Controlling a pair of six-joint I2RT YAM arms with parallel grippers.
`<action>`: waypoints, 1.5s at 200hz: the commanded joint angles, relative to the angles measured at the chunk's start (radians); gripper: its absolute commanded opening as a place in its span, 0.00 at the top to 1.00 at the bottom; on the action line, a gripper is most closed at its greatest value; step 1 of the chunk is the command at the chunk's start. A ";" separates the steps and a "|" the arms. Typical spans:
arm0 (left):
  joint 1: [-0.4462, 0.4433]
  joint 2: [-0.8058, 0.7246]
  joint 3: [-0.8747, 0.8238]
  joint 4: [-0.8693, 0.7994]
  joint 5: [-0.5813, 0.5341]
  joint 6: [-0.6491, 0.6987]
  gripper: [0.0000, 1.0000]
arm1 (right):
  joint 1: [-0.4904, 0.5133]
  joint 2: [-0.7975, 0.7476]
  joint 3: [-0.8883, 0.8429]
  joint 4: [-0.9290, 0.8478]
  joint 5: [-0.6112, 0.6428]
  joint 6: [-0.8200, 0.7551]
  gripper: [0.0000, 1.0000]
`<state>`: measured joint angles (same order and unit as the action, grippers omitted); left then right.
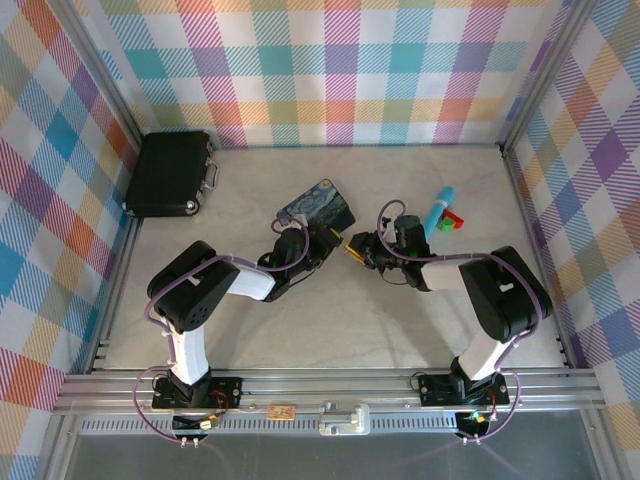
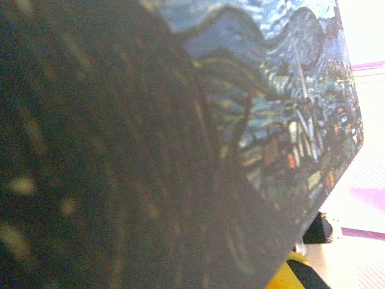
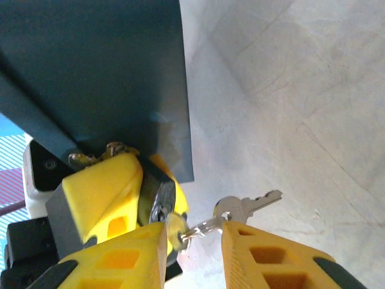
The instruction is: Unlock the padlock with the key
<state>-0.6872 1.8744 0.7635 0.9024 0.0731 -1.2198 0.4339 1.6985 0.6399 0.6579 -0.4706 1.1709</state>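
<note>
A black case [image 1: 170, 172] is set at the far left of the desk [image 1: 330, 340]. Just beside the starry-night tin [image 1: 320, 203], the padlock [image 3: 161, 201] is pinched by the left pincer [image 3: 150, 183]. The key [image 3: 203, 227] is stuck in the padlock's keyhole, and it is flanked by the spread fingers of the right pincer [image 3: 194, 238]. A second key [image 3: 255, 200] is hung from its ring. A blue-tipped stick [image 1: 440, 210] is laid further right.

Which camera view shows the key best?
The right wrist view: the silver key shows sharply beside the padlock, close to the right hand. In the top view that spot is too small to tell; the left wrist view faces the blue tin.
</note>
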 commanded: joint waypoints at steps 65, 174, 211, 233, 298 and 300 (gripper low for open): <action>-0.016 -0.003 -0.020 0.125 -0.014 -0.057 1.00 | 0.032 0.108 -0.042 0.390 0.009 0.241 0.83; -0.017 0.100 -0.045 0.365 0.055 0.079 1.00 | 0.030 0.067 0.021 0.382 -0.039 0.583 1.00; -0.025 0.160 -0.060 0.453 0.101 0.193 1.00 | 0.034 0.173 0.099 0.626 -0.077 1.061 1.00; -0.025 0.171 -0.067 0.454 0.075 0.240 1.00 | 0.054 0.235 0.138 0.748 -0.036 1.249 1.00; -0.025 0.237 -0.018 0.452 0.049 0.271 1.00 | 0.069 0.225 0.108 0.750 0.097 1.353 1.00; -0.025 0.238 -0.014 0.452 0.049 0.272 1.00 | 0.070 0.225 0.110 0.750 0.099 1.354 1.00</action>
<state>-0.6533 2.0636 0.7311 1.3876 -0.0380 -1.0080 0.4679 1.9633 0.7006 1.1702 -0.4351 2.0499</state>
